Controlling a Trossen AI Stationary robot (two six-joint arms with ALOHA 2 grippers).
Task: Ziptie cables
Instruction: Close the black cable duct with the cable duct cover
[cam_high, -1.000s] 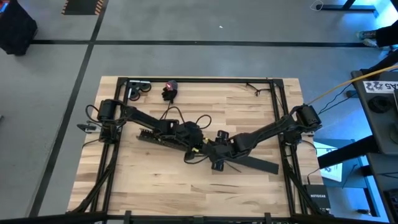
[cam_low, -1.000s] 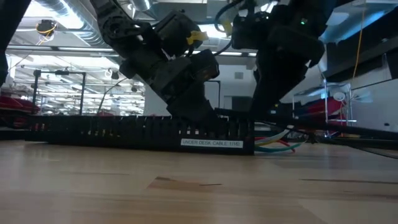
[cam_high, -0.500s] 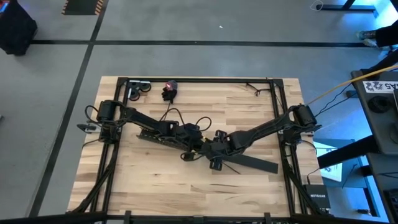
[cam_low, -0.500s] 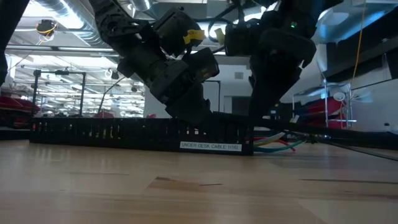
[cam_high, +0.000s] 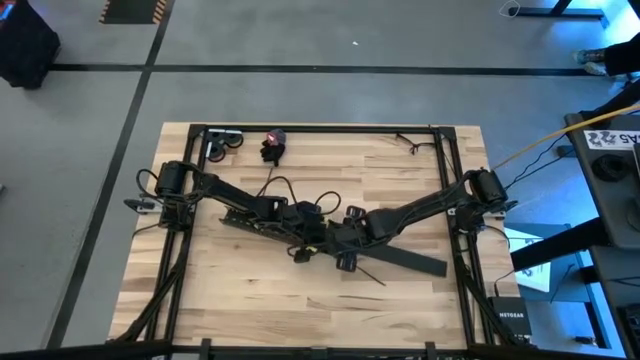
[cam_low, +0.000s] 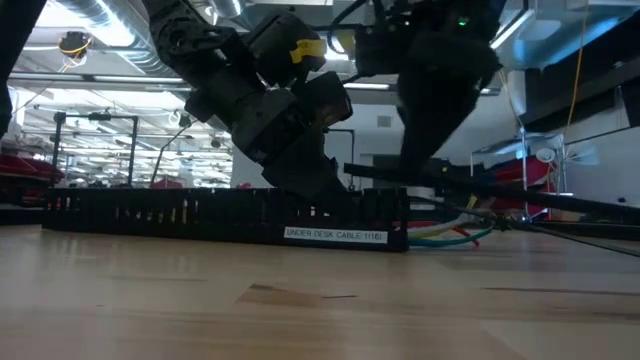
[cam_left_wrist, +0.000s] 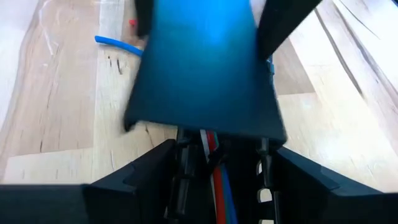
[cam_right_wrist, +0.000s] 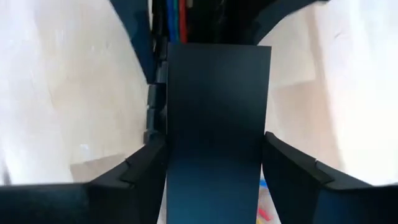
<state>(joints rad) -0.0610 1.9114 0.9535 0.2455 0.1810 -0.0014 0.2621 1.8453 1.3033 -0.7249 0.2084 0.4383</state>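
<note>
— What's under my arms on the pale wooden table (cam_high: 230, 280)?

— The long black slotted bar (cam_low: 220, 215), with a flat black cover strip (cam_right_wrist: 214, 124) over its end. My left gripper (cam_high: 305, 228) clasps the bar and my right gripper (cam_high: 335, 238) holds the cover strip.

— And the cables (cam_low: 450, 232)?

— Coloured thin wires, spilling from the bar's end just past both grippers

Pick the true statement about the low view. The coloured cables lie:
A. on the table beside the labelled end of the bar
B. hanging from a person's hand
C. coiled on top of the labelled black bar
A: the cables lie on the wooden table, right beside the labelled end of the black bar.
</note>
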